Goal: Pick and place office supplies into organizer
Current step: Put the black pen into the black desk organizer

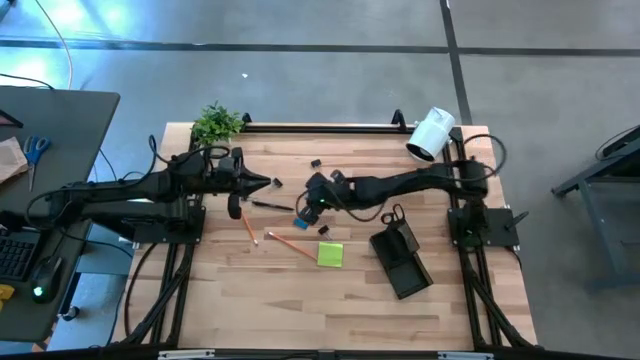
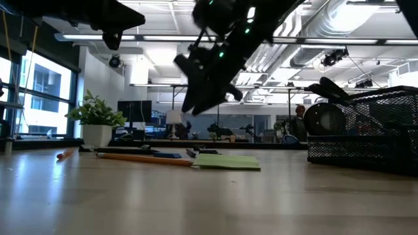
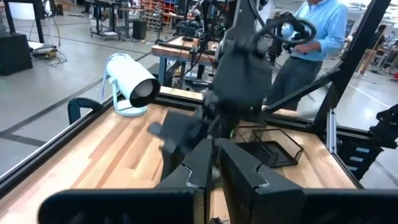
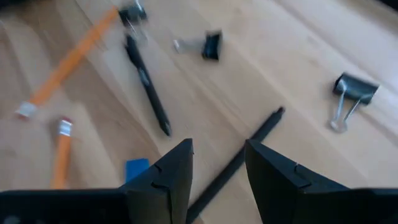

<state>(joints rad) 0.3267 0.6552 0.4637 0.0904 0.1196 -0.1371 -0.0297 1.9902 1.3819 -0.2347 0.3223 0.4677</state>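
My right gripper [image 1: 306, 211] [image 4: 217, 168] is open and hovers above the table's middle, clear of the wood in the low view [image 2: 191, 104]. One dark pen [image 4: 249, 146] lies below the gap between its fingers, and a second pen [image 4: 147, 87] lies beside it. Around them lie orange pencils [image 1: 290, 244] [image 4: 73, 59], a small blue piece [image 4: 137, 169], black clips [image 4: 352, 90] [image 4: 211, 45] and the lime-green sticky-note pad [image 1: 330, 254] [image 2: 225, 161]. The black organizer [image 1: 402, 262] [image 2: 366, 134] stands right of the pad, with scissors [image 1: 393, 214] at its far end. My left gripper [image 1: 273, 183] [image 3: 214, 165] is shut, held above the table left of the right one.
A white cylindrical lamp [image 1: 432, 133] [image 3: 130, 84] stands at the far right corner and a small potted plant [image 1: 217, 123] [image 2: 98, 116] at the far left corner. A person in a blue shirt [image 3: 317, 31] stands beyond the table. Bare wood stretches along the near edge.
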